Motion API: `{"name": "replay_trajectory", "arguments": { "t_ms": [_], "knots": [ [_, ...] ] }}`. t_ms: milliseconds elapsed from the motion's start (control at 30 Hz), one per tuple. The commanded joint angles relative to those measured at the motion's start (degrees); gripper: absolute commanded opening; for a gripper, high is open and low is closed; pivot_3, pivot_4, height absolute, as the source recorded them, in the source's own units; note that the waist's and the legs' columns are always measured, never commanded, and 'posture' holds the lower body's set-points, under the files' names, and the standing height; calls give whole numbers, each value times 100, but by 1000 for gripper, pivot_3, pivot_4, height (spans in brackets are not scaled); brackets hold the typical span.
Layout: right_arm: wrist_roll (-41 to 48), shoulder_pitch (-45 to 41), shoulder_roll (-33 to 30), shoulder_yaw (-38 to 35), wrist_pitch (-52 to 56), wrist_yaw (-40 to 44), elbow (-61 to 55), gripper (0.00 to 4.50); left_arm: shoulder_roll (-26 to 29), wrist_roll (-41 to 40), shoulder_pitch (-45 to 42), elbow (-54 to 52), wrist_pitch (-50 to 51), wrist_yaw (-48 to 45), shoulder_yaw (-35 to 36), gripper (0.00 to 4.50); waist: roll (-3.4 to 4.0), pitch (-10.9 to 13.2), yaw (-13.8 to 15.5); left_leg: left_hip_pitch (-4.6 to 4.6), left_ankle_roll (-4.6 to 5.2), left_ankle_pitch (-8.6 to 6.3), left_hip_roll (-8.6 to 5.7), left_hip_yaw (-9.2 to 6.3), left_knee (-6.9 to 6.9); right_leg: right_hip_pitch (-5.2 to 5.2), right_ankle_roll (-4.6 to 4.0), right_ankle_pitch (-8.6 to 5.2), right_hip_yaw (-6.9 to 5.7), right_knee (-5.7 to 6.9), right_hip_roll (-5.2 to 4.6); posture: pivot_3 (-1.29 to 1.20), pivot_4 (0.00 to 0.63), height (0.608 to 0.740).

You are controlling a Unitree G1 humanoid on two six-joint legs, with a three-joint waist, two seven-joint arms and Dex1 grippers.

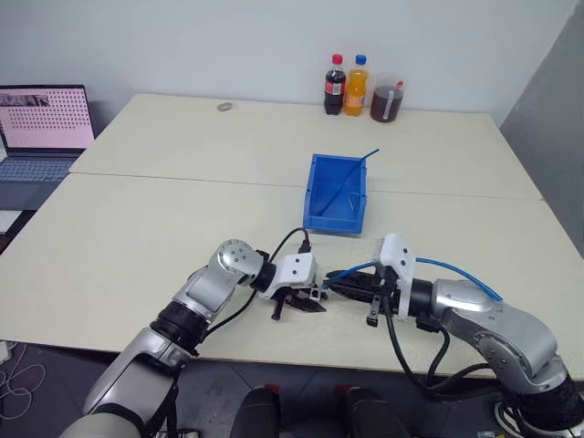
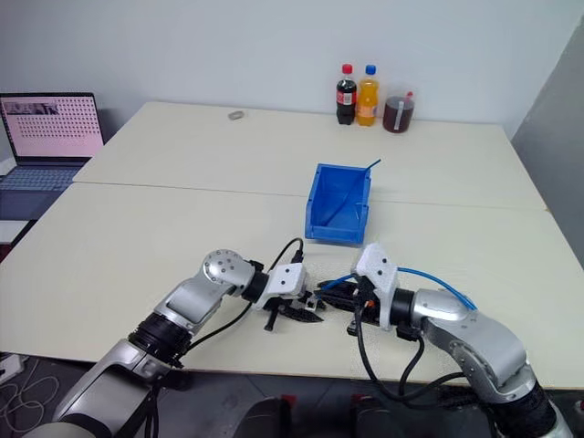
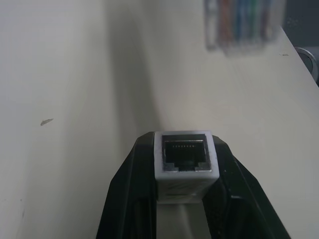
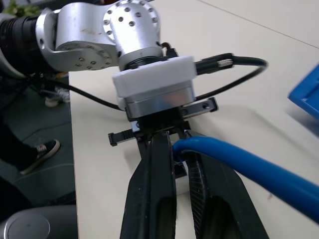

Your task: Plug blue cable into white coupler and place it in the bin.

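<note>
The white coupler (image 3: 186, 159) is clamped between the black fingers of my left gripper (image 1: 310, 307), and its dark socket faces outward, empty. My right gripper (image 4: 174, 142) is shut on the blue cable (image 4: 239, 167) near its end. The cable arcs back over my right forearm (image 1: 456, 270). The two grippers point at each other just above the table's front edge, tips nearly meeting. A blurred clear plug (image 3: 244, 25) with coloured wires hangs in front of the socket, apart from it. The blue bin (image 1: 336, 193) stands on the table beyond both grippers.
A thin darker blue cable (image 1: 360, 169) leans out of the bin. Two bottles (image 1: 335, 85) (image 1: 358, 85) and a jug of dark drink (image 1: 387, 100) stand at the far edge. A laptop (image 1: 41, 128) sits off the table's left. A small grey object (image 1: 224, 107) lies at the back left.
</note>
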Motion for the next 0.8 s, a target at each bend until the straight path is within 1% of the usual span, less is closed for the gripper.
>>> {"name": "replay_trajectory", "arguments": {
  "t_ms": [33, 200, 400, 633, 800],
  "knots": [
    [-401, -260, 16, 340, -219, 170, 198, 72, -24, 258, 63, 180, 54, -2, -131, 815, -1, -1, 5, 0, 0, 0, 0, 0, 1, 1, -1, 1, -1, 0, 0, 0, 150, 740],
    [-738, -406, 35, 564, -311, 288, 462, 72, -26, 258, 95, 177, 67, -33, -141, 815, 0, -2, 7, 0, 1, 0, 0, 0, 1, 1, -2, 2, -1, 1, 0, 0, 150, 740],
    [-859, -466, 45, 552, -275, 400, 573, 71, -13, 264, 148, 130, 87, -33, -154, 815, 0, -2, 6, 1, 1, 1, 1, -1, 1, 2, -3, 2, -2, 2, 0, 0, 150, 740],
    [-969, -592, -37, 613, -116, 514, 525, 71, -16, 291, 156, 124, 120, 1, -165, 815, 0, -3, 5, 1, 1, 1, 1, 0, 1, 2, -6, 4, -1, 2, 0, 0, 150, 740],
    [-1112, -879, -135, 840, 153, 640, 408, 71, -18, 318, 152, 127, 183, 40, -176, 815, 1, -3, 6, 2, 1, 1, 1, -1, 1, 2, -7, 4, -2, 2, 0, 0, 150, 740]
  ]
}}
